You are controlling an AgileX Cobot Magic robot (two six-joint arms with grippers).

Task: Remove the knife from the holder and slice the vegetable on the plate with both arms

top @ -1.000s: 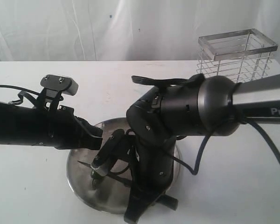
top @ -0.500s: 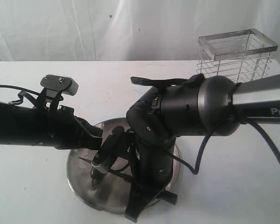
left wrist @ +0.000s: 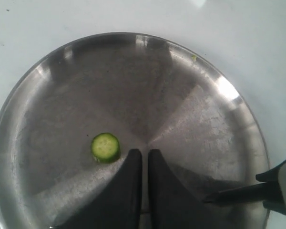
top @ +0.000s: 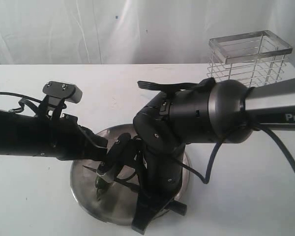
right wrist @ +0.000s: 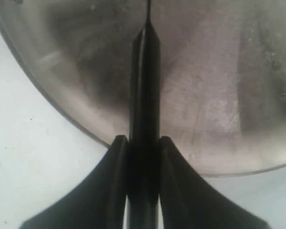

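Being held tight in the right gripper [right wrist: 143, 139], the knife [right wrist: 144, 71] is being shifted a little over the plate [left wrist: 181, 95], where the vegetable [left wrist: 105, 147] is lying beside the nearly closed left gripper [left wrist: 144, 151], likely for a cut.

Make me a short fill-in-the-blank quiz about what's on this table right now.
1. The right gripper is closed around the black handle of the ____.
2. A round green slice lies on the shiny steel ____.
3. The wire basket stands at the far side of the white ____.
Missing words: knife; plate; table.
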